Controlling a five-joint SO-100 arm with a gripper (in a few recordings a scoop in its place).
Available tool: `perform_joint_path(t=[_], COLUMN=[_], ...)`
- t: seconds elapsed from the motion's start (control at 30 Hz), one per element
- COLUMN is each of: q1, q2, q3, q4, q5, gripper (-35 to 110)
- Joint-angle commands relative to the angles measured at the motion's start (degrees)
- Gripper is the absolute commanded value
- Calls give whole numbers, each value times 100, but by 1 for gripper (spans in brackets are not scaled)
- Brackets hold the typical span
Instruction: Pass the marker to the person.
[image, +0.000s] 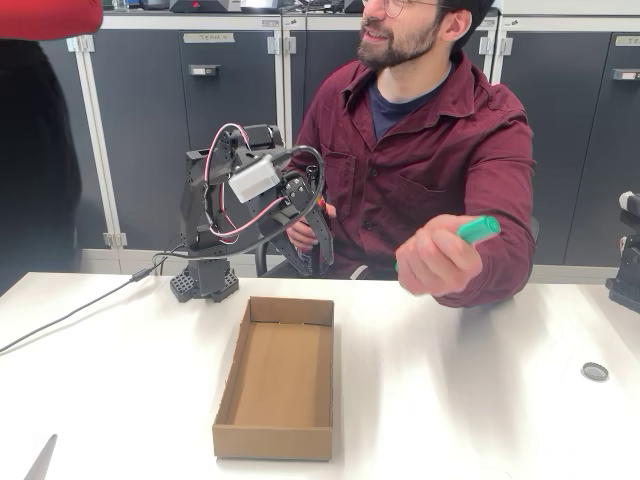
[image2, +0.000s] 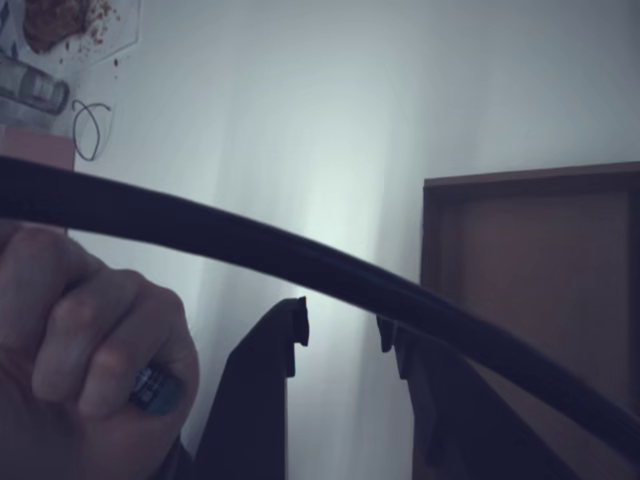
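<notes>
We start with the desk (image: 480, 400), white and broad, which carries an open cardboard box (image: 277, 378) in the middle, a small round cap (image: 595, 371) near its right edge in the fixed view, and the arm (image: 245, 205) on its base at the back left. The person (image: 430, 150) sits behind the desk, turned partly away. The arm is folded up and raised, with a black cable (image2: 300, 260) looping across it; in the wrist view that cable crosses the frame in front of the lens.

The marker (image: 479, 229) is in the person's fist (image: 435, 262), above the desk to the right of the box; its green end sticks out of the top of the fist, blurred. In the wrist view a fist (image2: 85, 360) at the lower left grips something dark with a bluish end, likely the same marker.

Our hand (image2: 340, 335) stands open in the wrist view, the two dark fingers (image2: 270, 380) apart with pale desk between them, and it holds nothing.

We judge the pass as good as done. To finish well, we keep the jaws apart and the arm steady, well off the person's fist, then fold back slowly so the cable does not snag and the fingers do not swing toward the box or the person's other hand (image: 303, 232) just beside the arm.
</notes>
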Motion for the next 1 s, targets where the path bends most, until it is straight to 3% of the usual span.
perform_joint_path(t=[0.0, 0.97], q1=[-53, 176], q2=[369, 290], q3=[-387, -114], q4=[70, -158], q5=[18, -79], gripper=[13, 13])
